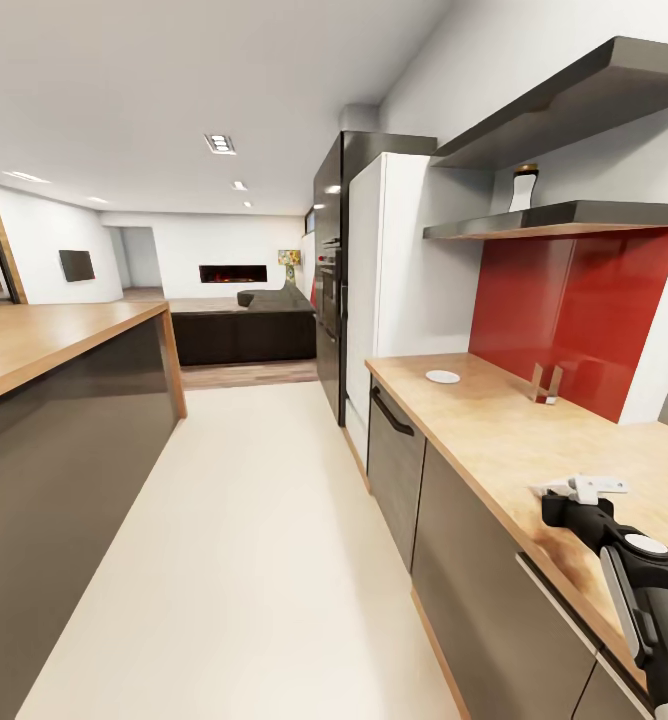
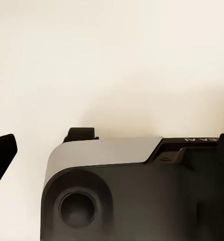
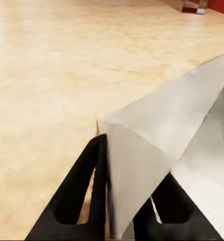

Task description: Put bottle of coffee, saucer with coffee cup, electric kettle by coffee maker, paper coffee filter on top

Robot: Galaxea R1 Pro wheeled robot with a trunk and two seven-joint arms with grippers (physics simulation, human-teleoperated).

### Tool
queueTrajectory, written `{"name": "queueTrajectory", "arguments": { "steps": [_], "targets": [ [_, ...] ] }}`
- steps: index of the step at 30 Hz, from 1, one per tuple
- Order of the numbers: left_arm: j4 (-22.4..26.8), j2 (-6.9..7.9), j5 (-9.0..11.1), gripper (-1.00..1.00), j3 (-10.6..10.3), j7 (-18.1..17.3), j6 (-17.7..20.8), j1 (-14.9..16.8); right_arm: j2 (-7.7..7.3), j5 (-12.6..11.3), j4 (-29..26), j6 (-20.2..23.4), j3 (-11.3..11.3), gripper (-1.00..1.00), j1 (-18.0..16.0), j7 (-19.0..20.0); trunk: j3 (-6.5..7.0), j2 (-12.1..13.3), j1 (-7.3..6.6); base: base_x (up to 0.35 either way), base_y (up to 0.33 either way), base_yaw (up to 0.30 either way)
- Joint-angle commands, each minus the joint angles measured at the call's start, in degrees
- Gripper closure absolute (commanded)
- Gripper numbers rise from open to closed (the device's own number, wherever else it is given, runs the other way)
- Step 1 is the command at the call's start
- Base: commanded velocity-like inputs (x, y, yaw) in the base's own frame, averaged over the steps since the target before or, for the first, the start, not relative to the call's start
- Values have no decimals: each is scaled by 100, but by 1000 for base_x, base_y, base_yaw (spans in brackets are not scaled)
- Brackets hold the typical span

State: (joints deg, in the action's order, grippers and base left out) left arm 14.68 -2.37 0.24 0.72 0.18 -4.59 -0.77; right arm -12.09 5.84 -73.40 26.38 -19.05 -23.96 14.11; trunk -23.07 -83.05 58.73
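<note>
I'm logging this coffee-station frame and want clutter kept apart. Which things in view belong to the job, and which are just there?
Job:
kitchen countertop
saucer
bottle of coffee on the kitchen shelf
paper coffee filter held in the right gripper

Just there:
island table
metal stand
fridge

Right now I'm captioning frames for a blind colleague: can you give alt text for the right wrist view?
The right gripper holds a folded pale paper coffee filter between its black fingers, just above the light wood-grain kitchen countertop. A small metal stand and a red backsplash sit at the counter's far edge.
</note>
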Motion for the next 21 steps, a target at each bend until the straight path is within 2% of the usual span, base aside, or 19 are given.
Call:
{"name": "queueTrajectory", "arguments": {
  "steps": [1,21],
  "targets": [
    [9,-1,2,-100,7,4,-7,-2,-1,58,-8,25,-11,100,-4,48,-5,-3,0,0,0,0],
    [9,-5,2,-100,7,4,-7,-2,2,58,-9,25,-11,100,-4,48,-5,-3,0,0,0,0]
  ]
}}
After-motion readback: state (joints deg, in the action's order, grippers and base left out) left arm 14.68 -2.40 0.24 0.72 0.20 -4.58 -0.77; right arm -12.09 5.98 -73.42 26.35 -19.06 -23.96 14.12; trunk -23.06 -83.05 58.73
